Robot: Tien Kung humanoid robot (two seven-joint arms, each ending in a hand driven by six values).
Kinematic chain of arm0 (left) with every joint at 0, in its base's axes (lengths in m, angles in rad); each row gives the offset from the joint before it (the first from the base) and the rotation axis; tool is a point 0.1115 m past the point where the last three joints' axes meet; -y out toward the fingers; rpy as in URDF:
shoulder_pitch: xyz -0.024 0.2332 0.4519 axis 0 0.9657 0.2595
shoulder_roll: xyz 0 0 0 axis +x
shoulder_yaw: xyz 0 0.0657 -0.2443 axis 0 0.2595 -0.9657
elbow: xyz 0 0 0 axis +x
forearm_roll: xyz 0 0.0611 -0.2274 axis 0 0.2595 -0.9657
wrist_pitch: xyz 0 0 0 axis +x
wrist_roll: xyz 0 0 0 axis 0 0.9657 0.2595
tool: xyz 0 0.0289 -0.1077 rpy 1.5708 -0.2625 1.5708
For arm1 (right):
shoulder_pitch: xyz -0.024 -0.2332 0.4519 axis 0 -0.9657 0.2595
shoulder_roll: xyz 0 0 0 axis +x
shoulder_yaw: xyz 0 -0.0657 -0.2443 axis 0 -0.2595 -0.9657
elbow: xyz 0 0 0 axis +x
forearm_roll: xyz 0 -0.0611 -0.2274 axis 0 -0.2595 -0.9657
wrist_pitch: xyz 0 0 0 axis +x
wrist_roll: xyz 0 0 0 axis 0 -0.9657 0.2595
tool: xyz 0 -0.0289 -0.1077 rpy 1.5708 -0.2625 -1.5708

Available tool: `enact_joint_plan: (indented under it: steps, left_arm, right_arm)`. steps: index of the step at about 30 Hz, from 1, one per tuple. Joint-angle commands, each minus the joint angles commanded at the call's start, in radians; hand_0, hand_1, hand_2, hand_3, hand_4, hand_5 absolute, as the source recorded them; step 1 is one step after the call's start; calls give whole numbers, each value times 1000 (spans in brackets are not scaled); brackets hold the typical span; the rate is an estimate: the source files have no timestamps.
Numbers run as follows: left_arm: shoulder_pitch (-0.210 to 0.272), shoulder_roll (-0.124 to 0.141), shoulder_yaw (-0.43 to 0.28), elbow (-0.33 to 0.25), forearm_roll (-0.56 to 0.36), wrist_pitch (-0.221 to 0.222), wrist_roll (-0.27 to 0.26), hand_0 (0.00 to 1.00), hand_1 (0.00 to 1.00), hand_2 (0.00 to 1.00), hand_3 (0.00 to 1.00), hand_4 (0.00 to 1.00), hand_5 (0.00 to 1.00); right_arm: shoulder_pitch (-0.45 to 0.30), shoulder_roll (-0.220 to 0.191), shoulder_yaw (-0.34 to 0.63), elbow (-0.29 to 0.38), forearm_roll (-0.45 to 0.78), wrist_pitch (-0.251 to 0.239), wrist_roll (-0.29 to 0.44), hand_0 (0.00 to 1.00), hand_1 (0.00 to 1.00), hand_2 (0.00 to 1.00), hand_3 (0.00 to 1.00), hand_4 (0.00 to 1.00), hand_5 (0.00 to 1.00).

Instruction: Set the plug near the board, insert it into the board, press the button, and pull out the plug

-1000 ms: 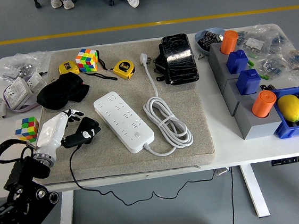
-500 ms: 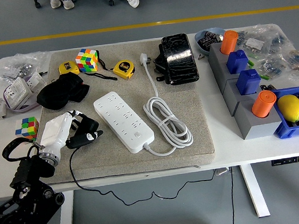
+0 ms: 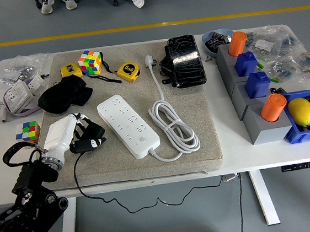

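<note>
The left hand, fingers curled around the black plug, has edged it closer to the white power strip, insertion still ahead

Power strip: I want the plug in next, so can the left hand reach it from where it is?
Probably yes. The left hand, shut on the black plug, sits just left of the white power strip, with only bare mat between them.
</note>
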Motion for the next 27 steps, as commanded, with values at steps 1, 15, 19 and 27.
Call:
enact_joint_plan:
  steps: [1,15,19,27]
  left_arm:
    - [0,0,0,-2,0,3,-3,214,282,358,528,801,63]
    - [-55,35,22,-8,-63,14,-201,198,265,334,525,739,12]
    - [-77,40,53,6,-96,9,-260,201,265,337,524,737,8]
    - [-114,42,110,38,-113,10,-289,201,265,337,525,741,14]
  right_arm:
    - [0,0,0,0,0,-1,1,484,572,563,512,852,393]
    - [1,-2,0,1,2,-9,11,484,568,560,509,847,390]
    - [1,-1,-3,1,4,-7,10,478,567,561,508,847,390]
    - [1,-2,-4,1,5,-7,11,477,566,560,509,845,388]
